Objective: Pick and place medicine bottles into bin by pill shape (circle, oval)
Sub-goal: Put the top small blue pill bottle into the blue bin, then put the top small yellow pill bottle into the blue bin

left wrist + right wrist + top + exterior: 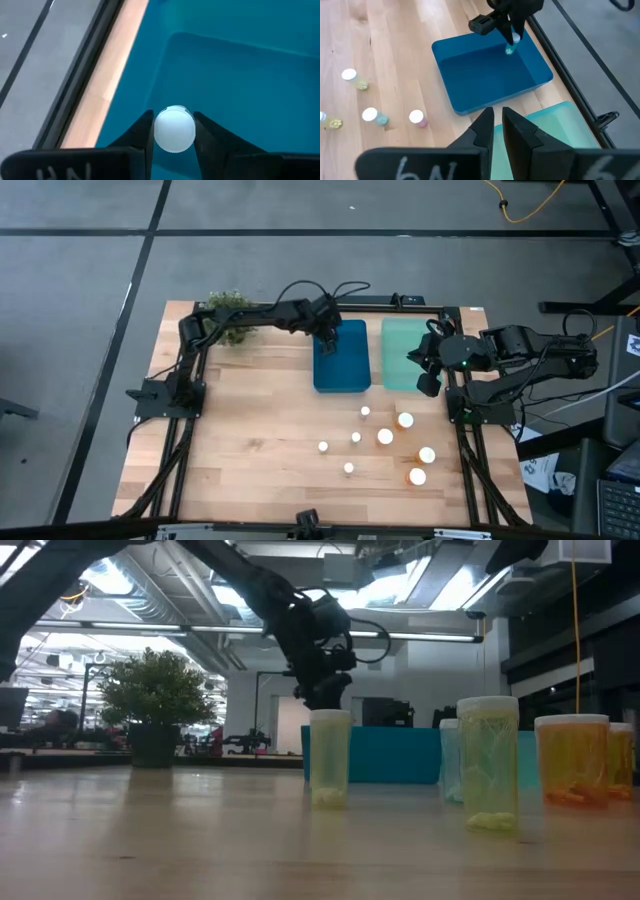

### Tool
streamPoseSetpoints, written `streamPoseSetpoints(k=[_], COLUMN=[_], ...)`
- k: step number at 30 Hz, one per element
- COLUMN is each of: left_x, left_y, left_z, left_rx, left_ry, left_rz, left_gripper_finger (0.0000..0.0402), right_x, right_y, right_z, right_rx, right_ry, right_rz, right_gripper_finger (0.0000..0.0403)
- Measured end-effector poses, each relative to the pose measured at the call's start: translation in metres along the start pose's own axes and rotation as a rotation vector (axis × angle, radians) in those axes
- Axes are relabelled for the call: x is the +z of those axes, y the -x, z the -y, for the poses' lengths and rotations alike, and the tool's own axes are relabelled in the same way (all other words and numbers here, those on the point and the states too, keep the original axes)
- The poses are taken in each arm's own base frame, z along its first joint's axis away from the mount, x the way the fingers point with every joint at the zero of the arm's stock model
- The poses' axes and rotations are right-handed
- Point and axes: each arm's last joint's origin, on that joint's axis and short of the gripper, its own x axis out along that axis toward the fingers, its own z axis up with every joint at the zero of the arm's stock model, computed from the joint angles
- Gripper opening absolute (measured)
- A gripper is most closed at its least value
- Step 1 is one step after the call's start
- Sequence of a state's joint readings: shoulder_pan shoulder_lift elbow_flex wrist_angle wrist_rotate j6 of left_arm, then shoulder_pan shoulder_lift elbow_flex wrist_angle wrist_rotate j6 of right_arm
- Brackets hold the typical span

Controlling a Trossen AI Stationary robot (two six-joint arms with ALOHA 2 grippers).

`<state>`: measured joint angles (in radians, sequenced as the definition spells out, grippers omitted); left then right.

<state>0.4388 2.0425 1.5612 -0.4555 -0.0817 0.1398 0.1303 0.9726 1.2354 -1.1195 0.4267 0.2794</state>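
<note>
My left gripper (327, 342) is over the blue bin (352, 375), shut on a small white-capped medicine bottle (174, 129). The bottle also shows in the right wrist view (510, 45), below the left arm's fingers. My right gripper (498, 125) is shut and empty, over the near left part of the light-green bin (398, 355). Several small bottles (356, 437) and several larger amber ones (417, 476) stand upright on the wood table, nearer than the bins. My left gripper pinches the small bottle at its white cap end (160, 131), one finger (142, 134) on each side. The fingers come from above, pointing down. The bottle hangs upright below them, cap up, clear of the blue bin's floor (250, 80).
A potted plant (230, 315) stands at the far left corner. Black frame rails (185, 430) run along the table's left and right sides. In the low view, bottles (330, 757) (488, 762) (572, 760) stand in front of the blue bin (400, 755).
</note>
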Motion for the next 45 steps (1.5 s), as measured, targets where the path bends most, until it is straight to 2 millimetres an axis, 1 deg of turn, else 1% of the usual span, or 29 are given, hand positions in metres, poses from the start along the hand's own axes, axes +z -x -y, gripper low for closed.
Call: streamPoseSetpoints(k=[7,10,17,19,24,36,40,43,45], left_x=[-0.001,-0.003,-0.006,-0.009,-0.009,-0.008,-0.007,-0.004,0.002], left_y=[0.000,0.000,-0.010,-0.012,-0.013,-0.013,-0.013,-0.008,-0.001], left_z=[0.002,0.002,0.003,0.004,0.005,0.007,0.006,0.005,0.004], left_rx=[-0.037,-0.054,-0.057,-0.061,-0.061,-0.062,-0.060,-0.052,-0.042], left_ry=[-0.002,0.003,0.020,0.019,0.019,0.016,0.017,0.015,0.008], left_rz=[-0.007,-0.024,-0.043,-0.067,-0.058,-0.055,-0.044,-0.024,0.007], left_gripper_finger=[0.0095,0.0104,0.0129,0.0133,0.0142,0.0183,0.0190,0.0191,0.0191], right_x=[0.000,0.000,0.000,0.000,0.000,0.000,0.000,0.000,0.000], right_y=[0.000,0.000,0.000,0.000,0.000,0.000,0.000,0.000,0.000], right_z=[0.000,0.000,0.000,0.000,0.000,0.000,0.000,0.000,0.000], right_rx=[0.000,0.000,0.000,0.000,0.000,0.001,0.000,0.001,0.001], right_ry=[-0.003,-0.004,-0.027,-0.030,-0.029,-0.027,-0.026,-0.026,-0.026], right_rz=[0.000,0.000,-0.001,-0.002,-0.002,-0.001,-0.002,-0.001,-0.002], right_gripper_finger=[0.0042,0.0042,0.0042,0.0042,0.0042,0.0042,0.0042,0.0042,0.0042])
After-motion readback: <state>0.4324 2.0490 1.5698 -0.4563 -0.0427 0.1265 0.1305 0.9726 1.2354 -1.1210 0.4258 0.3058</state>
